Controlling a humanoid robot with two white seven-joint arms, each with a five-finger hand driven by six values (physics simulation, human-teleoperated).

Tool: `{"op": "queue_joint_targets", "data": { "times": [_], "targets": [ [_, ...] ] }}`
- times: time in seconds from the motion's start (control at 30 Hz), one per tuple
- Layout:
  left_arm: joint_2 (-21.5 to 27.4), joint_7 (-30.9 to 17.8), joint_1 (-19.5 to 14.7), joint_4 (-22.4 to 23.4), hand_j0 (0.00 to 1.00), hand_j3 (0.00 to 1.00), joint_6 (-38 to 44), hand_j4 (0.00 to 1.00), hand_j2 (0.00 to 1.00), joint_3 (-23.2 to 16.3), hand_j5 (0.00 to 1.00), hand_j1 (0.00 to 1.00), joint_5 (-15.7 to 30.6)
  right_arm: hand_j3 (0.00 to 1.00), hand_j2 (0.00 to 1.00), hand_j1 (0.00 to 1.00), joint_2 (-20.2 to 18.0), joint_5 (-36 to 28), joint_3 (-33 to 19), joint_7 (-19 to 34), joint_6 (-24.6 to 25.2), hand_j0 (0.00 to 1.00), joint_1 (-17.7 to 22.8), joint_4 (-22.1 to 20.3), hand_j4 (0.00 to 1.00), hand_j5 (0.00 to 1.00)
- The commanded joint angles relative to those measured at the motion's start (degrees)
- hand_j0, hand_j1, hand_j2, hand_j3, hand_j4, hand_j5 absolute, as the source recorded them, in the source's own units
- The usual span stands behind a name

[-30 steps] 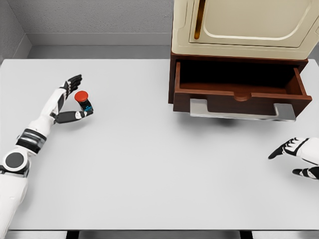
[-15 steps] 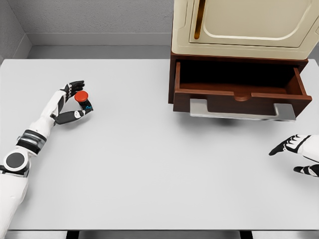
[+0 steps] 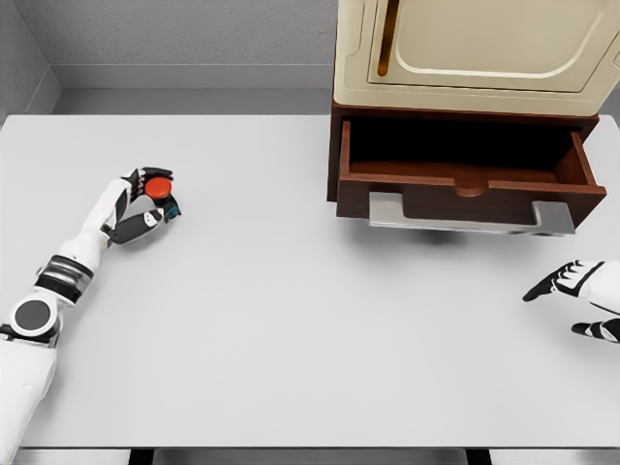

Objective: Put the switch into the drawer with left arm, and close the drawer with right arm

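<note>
The switch [image 3: 160,190] is a small dark block with a round red button on top, at the left of the white table [image 3: 291,320]. My left hand [image 3: 143,201] has its fingers curled around it, thumb below and fingers over the button. The brown drawer [image 3: 465,174] stands pulled open under a cream cabinet [image 3: 475,53] at the upper right, its inside dark and its silver handle [image 3: 470,218] facing me. My right hand [image 3: 572,300] rests at the right edge, fingers relaxed and holding nothing.
A grey wall [image 3: 184,34] runs behind the table. The cabinet's cream door [image 3: 494,44] sits above the drawer. Bare tabletop lies between the left hand and the drawer.
The left hand's fingers have closed from spread to wrapped around the switch, which stayed in about the same place. The right hand drifted a little right.
</note>
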Motion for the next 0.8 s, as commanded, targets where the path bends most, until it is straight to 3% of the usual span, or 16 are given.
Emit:
{"op": "queue_joint_targets", "data": {
  "times": [0.0,0.23,0.5,0.77],
  "targets": [
    [-0.01,0.01,0.00,-0.17,0.55,0.55,-0.09,0.55,0.55,0.01,0.55,0.55,0.30,0.75,0.75,0.75,-0.42,-0.45,-0.04,0.00,0.10,0.75,0.00,0.04,0.75,0.75],
    [0.08,0.01,0.18,-1.48,0.54,0.54,-0.18,0.54,0.54,0.10,0.54,0.54,0.56,0.75,0.75,0.75,-0.86,-0.45,-0.13,0.00,0.10,0.75,-0.09,0.04,0.75,0.75],
    [0.52,0.01,0.88,-7.28,0.54,0.54,0.17,0.54,0.54,0.10,0.54,0.54,0.65,0.76,0.76,0.76,-1.47,-0.62,-0.13,0.00,0.10,0.76,-0.09,-0.05,0.76,0.76],
    [0.52,-0.08,0.97,-9.75,0.53,0.53,0.35,0.53,0.53,0.01,0.53,0.53,0.47,0.78,0.78,0.78,-1.21,-0.62,-0.22,0.00,0.10,0.78,-0.09,-0.05,0.78,0.78]
  ]
}}
